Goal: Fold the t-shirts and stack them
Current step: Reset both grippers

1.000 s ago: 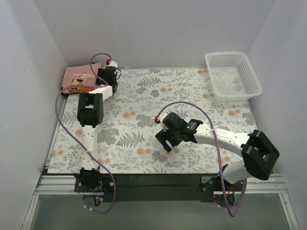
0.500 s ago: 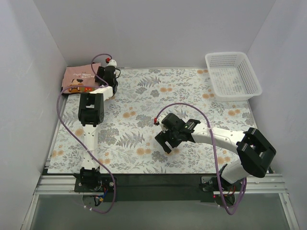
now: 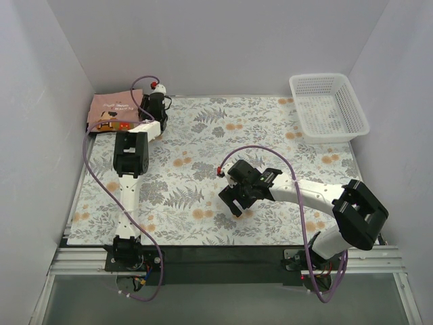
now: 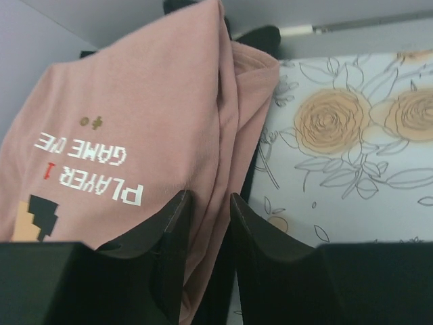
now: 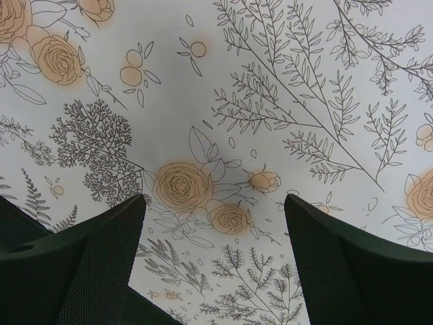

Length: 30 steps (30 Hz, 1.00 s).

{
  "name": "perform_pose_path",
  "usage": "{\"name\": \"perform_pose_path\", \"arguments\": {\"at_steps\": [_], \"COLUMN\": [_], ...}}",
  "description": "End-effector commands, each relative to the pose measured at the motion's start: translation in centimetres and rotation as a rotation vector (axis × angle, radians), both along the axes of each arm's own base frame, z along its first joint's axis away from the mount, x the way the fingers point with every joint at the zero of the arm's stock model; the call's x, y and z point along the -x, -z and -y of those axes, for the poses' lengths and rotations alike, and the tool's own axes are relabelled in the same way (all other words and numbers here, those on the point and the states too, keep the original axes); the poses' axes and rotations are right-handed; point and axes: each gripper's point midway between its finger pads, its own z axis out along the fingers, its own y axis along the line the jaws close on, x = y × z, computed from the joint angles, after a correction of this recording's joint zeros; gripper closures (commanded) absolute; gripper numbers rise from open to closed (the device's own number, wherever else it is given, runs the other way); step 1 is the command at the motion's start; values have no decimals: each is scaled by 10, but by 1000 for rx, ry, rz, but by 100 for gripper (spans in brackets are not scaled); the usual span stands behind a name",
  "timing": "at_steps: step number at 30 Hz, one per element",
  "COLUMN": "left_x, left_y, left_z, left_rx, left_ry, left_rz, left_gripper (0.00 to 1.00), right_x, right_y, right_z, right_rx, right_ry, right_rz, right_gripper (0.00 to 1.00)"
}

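Note:
The dusty pink t-shirt (image 3: 110, 108) lies folded at the table's far left corner, white lettering up (image 4: 101, 162). The black t-shirt (image 4: 260, 37) shows only as a dark edge under it. My left gripper (image 3: 140, 115) reaches to the pink shirt's right edge. In the left wrist view its jaws (image 4: 210, 203) stand nearly closed with the shirt's folded pink edge between them. My right gripper (image 3: 233, 203) hovers over the middle of the floral table cloth (image 3: 203, 149), wide open and empty (image 5: 215, 203).
A white lattice basket (image 3: 353, 101) stands at the far right corner. Grey walls close in the table on the left, back and right. The pink shirt lies against the left wall.
My left arm has shifted slightly to the right at the pink shirt. My right gripper has stayed in place.

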Motion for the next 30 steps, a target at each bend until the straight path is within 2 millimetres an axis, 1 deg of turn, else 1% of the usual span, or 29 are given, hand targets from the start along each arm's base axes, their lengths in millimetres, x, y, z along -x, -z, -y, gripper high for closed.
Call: {"name": "perform_pose_path", "arguments": {"at_steps": [1,6,8,9,10,11,12,13,14,15,17,18,19,21,24,25,27,28,29,30], "left_x": [-2,-3,-5,-5,-6,-9,-11,-13,-19,-20,-27,-31,-33,-37,-35,-34,-32,-28,-28,-24], "left_y": [4,7,7,7,7,3,2,1,-8,-3,-6,-12,-10,-11,-5,-5,-7,-1,-21,-24], "left_z": [1,1,1,0,1,1,1,1,2,1,4,2,4,6,7,7,9,11,14,17], "left_rx": [2,3,3,3,7,9,13,15,23,29,65,74,82,101,124,129,159,176,204,229], "left_ry": [-17,-11,-12,-15,-16,-17,-16,-17,-15,-17,-6,-5,1,12,14,11,5,8,15,22], "left_rz": [-15,-23,-20,-20,-15,-3,5,8,33,28,46,57,57,67,62,64,76,63,95,97], "left_gripper": [72,71,73,77,89,96,100,100,100,100,100,100,100,100,100,99,84,77,71,54], "right_x": [-1,-1,-1,-2,-2,-2,-2,-2,-3,-3,-3,-3,-4,-5,-5,-4,-5,-6,-7,-9], "right_y": [0,1,0,0,0,0,-1,-1,-1,-1,-1,-2,-2,-4,-4,-4,-6,-7,-8,-13], "right_z": [-2,-2,-2,-3,-2,-2,-3,-2,-2,-2,-1,-1,0,-1,0,1,0,1,1,2], "right_rx": [-8,-5,-6,-7,-6,-4,-8,-7,-6,-4,-1,-1,-1,-4,-3,-3,-9,-10,-11,-17], "right_ry": [-6,-4,-6,-7,-6,-6,-4,-5,-3,-3,0,-1,1,6,9,8,11,17,26,37], "right_rz": [-4,-5,-5,-3,-2,-2,0,2,1,1,2,3,6,11,10,8,12,18,25,42], "right_gripper": [11,11,11,11,11,11,11,11,11,11,11,11,11,11,11,11,11,11,11,11]}}
